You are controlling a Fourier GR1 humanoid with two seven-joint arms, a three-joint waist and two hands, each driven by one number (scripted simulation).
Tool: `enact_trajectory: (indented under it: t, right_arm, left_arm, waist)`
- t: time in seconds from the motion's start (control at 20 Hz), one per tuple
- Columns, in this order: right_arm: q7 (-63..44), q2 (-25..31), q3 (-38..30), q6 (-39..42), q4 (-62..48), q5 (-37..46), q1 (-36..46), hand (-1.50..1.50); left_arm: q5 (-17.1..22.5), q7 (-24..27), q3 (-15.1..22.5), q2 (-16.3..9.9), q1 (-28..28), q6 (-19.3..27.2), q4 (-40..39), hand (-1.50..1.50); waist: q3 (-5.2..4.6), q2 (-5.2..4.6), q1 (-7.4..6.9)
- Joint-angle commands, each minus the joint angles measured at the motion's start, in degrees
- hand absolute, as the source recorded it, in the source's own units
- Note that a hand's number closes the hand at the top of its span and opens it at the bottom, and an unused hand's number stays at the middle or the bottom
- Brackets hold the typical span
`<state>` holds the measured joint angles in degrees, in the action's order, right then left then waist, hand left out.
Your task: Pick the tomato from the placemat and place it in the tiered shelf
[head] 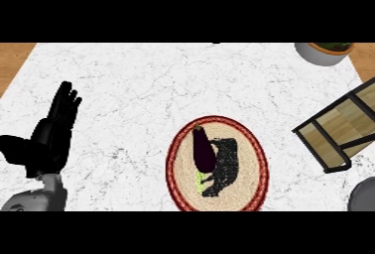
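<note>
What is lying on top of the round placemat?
On the placemat lies a dark purple eggplant with a green stem end, not a tomato. A black printed figure darkens the mat beside it. The mat directly under the eggplant is covered.

White grey-veined marble counter (183, 84); beige oval woven placemat (253, 163) with dark red border; dark purple eggplant (203, 150), green stem.

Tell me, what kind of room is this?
Probably a kitchen. There is a white marble counter, a round woven placemat with a dark purple vegetable lying on it, and a wooden tiered shelf at the right. A potted plant stands at the back.
</note>
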<state>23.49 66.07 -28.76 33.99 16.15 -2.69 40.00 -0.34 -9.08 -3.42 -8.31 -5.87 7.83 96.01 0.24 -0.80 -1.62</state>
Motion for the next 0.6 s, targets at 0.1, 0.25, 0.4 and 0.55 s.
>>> enact_trajectory:
  t: [0.1, 0.25, 0.4, 0.55]
  right_arm:
    - [3.5, 6.3, -1.9, 7.1, -5.1, -0.5, -3.7, -1.5]
    - [3.9, 7.0, -1.7, 9.4, -5.1, -0.3, -4.1, -1.5]
    - [6.3, 6.6, -1.5, 10.7, -4.6, -0.1, -6.3, -1.5]
    - [6.9, 6.7, -2.8, 11.0, -5.2, -1.2, -7.2, -1.5]
  left_arm:
    - [-0.7, 0.3, 1.5, 0.7, 2.5, -0.3, 1.5, 0.0]
    - [-0.2, 0.2, 0.8, 0.6, 0.9, -0.2, 1.2, 0.0]
    - [-0.3, 0.5, 0.0, -0.2, 0.4, -0.3, 0.5, 0.0]
    - [0.9, 1.1, -0.6, -0.3, 0.4, -1.2, -0.7, 0.0]
  waist:
    - [0.26, -0.18, -0.41]
    - [0.24, -0.19, -0.35]
    - [0.36, -0.29, 0.02]
    - [0.35, -0.26, 0.3]
